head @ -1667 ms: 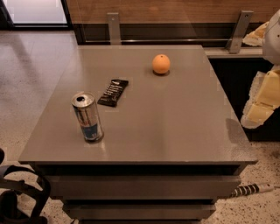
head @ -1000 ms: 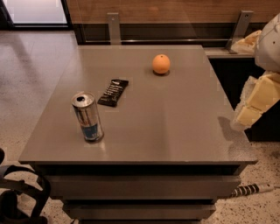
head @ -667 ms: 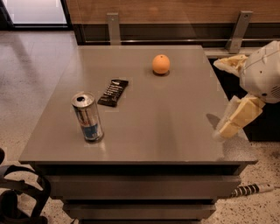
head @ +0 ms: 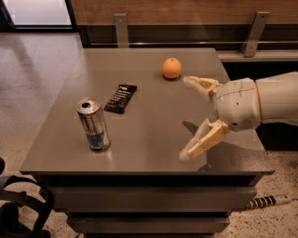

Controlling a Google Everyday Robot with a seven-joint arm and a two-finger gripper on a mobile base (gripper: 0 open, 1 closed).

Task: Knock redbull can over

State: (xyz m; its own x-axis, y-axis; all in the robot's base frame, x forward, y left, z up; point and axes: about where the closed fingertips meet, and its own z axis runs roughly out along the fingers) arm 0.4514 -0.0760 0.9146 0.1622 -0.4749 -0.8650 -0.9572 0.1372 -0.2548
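A square, grey, matt metal-topped table (head: 153, 153) with stacked drawer-like tiers under its front edge fills most of the view. It stands on a pale speckled stone floor (head: 32, 79). Behind it runs a brown wooden wall panel (head: 186, 11) with two grey metal brackets (head: 122, 28) leaning against a dark ledge.

From the right edge a thick, cream-white plastic arm (head: 274, 100) reaches in over the right side of the table and ends in a rounded wrist housing. The two-finger gripper (head: 184, 118) points left toward the middle of the table top. Its tan fingers (head: 203, 139) are spread wide apart and grasp nothing — one lies toward the back, near the fruit, and the other toward the front edge, above its own shadow on the table.

The redbull can (head: 94, 124), a slim tall silver metal drink can with blue panels and a pull-tab top, stands upright near the front left of the table. It is well apart from the gripper, with bare table top between them.

Just behind the can and a little to its right lies a flat black rectangular snack bar (head: 120, 98) with pale lettering, set at a slant and not touching the can.

A small round orange (head: 171, 68) sits toward the back of the table, right of centre — near the rear finger but apart from it.
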